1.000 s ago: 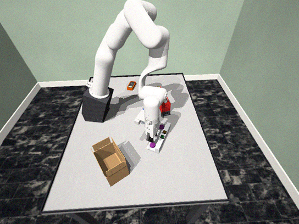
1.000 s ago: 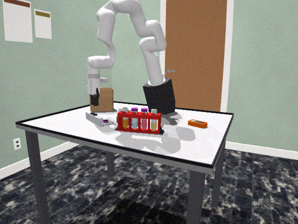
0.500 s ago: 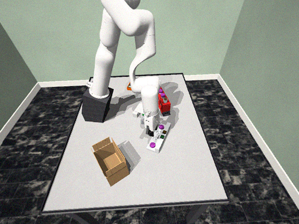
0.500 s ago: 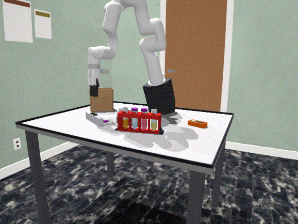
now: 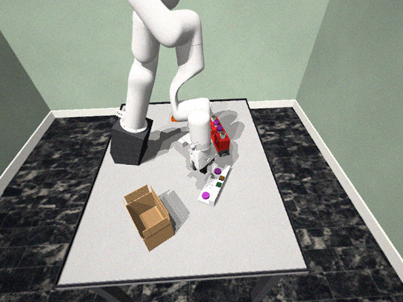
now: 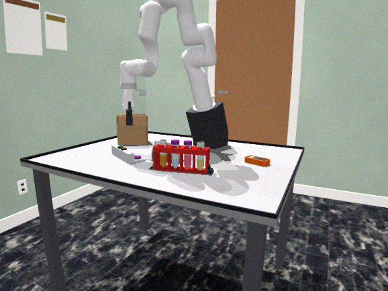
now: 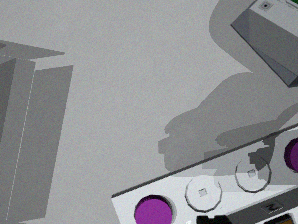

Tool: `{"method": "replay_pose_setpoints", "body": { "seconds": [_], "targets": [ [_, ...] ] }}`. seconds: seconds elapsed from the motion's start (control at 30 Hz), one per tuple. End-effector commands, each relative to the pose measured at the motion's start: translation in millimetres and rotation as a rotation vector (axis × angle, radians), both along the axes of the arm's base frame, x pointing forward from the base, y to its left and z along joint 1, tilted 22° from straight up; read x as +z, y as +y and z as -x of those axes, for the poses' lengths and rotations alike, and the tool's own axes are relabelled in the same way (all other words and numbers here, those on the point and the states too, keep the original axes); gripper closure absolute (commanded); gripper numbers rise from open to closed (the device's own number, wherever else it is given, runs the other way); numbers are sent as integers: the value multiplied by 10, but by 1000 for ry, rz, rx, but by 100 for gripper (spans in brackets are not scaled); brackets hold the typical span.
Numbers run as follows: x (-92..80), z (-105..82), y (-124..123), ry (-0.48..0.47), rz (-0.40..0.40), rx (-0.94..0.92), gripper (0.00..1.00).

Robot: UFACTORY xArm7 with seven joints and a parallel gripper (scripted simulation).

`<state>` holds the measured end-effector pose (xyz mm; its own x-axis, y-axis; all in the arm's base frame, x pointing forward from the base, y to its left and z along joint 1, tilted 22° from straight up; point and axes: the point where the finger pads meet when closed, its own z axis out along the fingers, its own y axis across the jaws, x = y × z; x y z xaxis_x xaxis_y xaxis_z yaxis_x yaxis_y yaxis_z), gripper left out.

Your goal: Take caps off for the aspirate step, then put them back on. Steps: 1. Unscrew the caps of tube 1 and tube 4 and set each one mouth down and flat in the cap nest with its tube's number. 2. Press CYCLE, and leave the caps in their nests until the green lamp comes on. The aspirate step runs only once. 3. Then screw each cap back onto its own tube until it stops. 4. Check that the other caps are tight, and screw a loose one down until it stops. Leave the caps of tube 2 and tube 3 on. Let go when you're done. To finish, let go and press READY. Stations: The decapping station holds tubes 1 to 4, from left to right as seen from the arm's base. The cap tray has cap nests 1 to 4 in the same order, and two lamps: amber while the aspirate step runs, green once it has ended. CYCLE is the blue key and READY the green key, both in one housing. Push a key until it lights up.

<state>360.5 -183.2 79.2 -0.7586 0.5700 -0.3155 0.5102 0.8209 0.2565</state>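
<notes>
The red decapping station (image 5: 222, 142) (image 6: 181, 165) holds four tubes. The two middle tubes carry purple caps (image 6: 175, 142) (image 6: 187, 143); the two outer tubes (image 6: 163, 143) (image 6: 200, 144) stand open. The white cap tray (image 5: 210, 200) (image 6: 121, 154) (image 7: 125, 202) holds a purple cap in each end nest (image 5: 205, 195) (image 5: 218, 171) (image 7: 151, 210) (image 7: 292, 155); its two middle nests (image 7: 203, 192) (image 7: 252, 174) are empty. Neither of its two lamps (image 5: 221, 178) (image 5: 218, 183) looks lit. My gripper (image 5: 203, 170) (image 6: 129, 120) is shut and empty, raised above the table beside the tray. The grey key housing (image 7: 270, 30) shows in the wrist view at the top right.
An open cardboard box (image 5: 150, 218) (image 6: 132, 134) stands on the table beyond the tray as seen from the rack. An orange device (image 5: 172, 118) (image 6: 257, 160) lies near the arm's black base (image 5: 128, 143) (image 6: 208, 125).
</notes>
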Motion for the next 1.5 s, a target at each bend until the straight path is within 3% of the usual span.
{"method": "replay_pose_setpoints", "body": {
  "seconds": [0.0,0.17,0.23,0.4,0.67,0.73,1.17,1.47],
  "targets": [
    [-58,54,242,35,-81,-265,100],
    [-104,91,373,37,-138,-396,100],
    [-156,134,526,42,-207,-562,100],
    [-243,205,778,46,-291,-759,100],
    [-415,346,1283,47,-291,-759,100],
    [-415,346,1283,47,-291,-759,100],
    [-713,591,2146,47,-291,-759,100],
    [-727,602,2187,47,-291,-759,100]
  ]
}}
